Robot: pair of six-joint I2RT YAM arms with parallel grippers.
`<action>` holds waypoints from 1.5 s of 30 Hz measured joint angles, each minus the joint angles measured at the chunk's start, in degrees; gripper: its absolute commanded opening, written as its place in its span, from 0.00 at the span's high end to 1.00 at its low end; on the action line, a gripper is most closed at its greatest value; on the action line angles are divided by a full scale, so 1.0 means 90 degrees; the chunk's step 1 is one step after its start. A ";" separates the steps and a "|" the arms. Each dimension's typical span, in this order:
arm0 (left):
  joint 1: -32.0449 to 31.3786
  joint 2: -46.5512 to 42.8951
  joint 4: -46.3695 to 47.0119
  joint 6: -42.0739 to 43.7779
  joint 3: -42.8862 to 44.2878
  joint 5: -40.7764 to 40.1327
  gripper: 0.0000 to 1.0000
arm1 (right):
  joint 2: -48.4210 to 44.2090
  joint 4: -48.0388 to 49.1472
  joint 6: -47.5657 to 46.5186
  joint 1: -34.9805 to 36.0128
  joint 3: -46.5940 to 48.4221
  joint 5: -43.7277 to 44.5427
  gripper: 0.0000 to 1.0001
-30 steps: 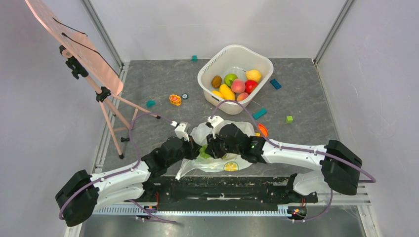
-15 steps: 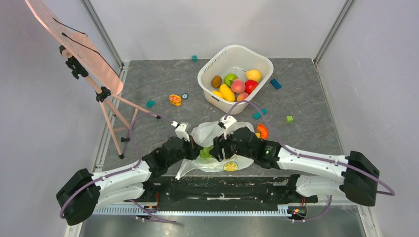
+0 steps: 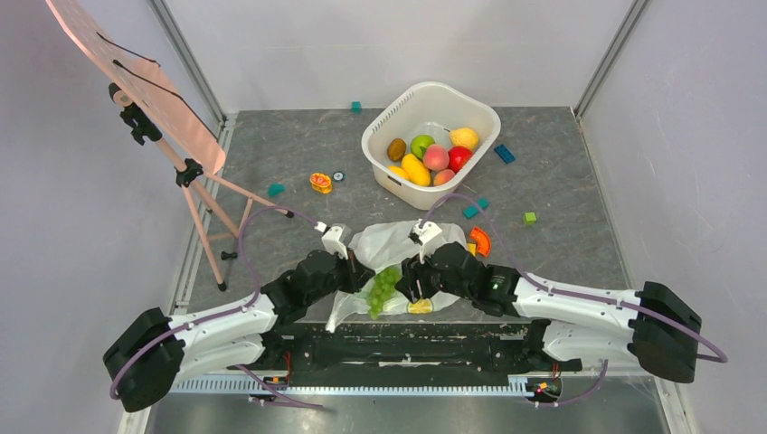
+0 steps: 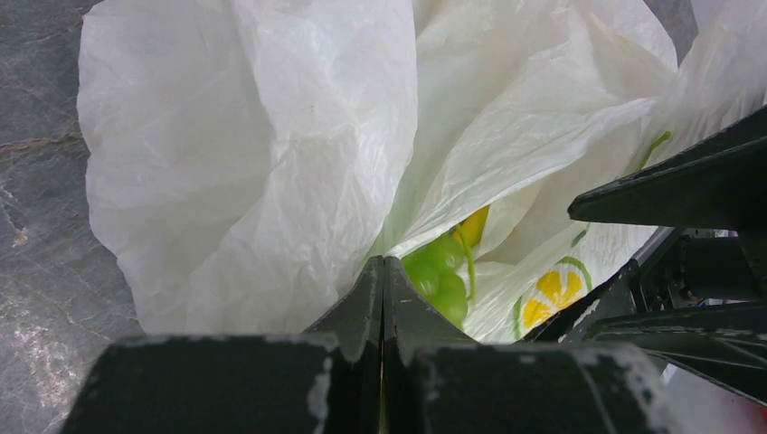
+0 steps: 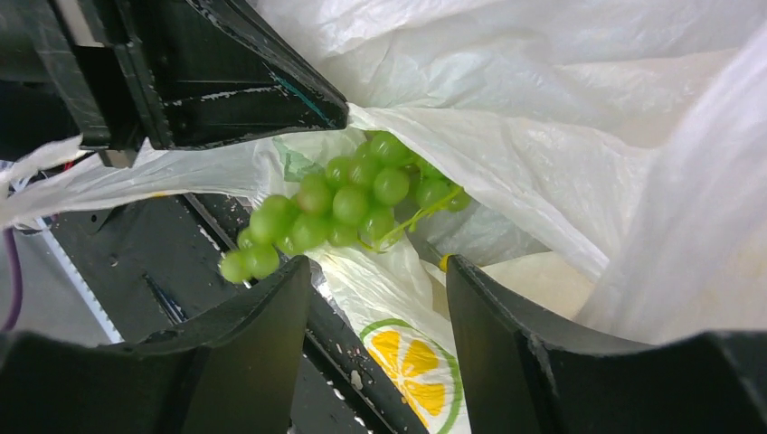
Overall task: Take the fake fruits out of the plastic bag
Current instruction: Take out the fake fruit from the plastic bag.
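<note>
The plastic bag lies crumpled at the near edge between my two grippers. A bunch of green grapes spills from its mouth, and also shows in the left wrist view and the right wrist view. Something yellow sits deeper inside. My left gripper is shut, its tips pinching the bag's film. My right gripper is open and empty, just right of the grapes and over a lemon print.
A white tub at the back holds several toy fruits. Small coloured blocks and an orange toy slice lie to the right. An easel stands at the left. The black base rail runs under the bag.
My right gripper has moved a little to the right. The bunch of grapes now shows at the bag's mouth. The left gripper has stayed put.
</note>
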 measured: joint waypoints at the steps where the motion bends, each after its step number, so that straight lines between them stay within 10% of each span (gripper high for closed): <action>1: 0.0000 0.0005 0.0017 0.0000 0.0000 0.0002 0.98 | 0.0066 0.0029 0.0017 -0.0002 -0.0015 0.0000 0.42; 11: 0.0000 0.0007 0.0068 0.0000 0.0000 0.0005 0.98 | 0.0736 0.0253 0.0092 -0.0121 -0.0019 -0.0274 0.60; 45: 0.0000 0.0029 0.0075 0.0000 0.0000 0.0010 0.98 | 0.1766 0.1579 0.0471 -0.0423 -0.0529 -0.0933 0.56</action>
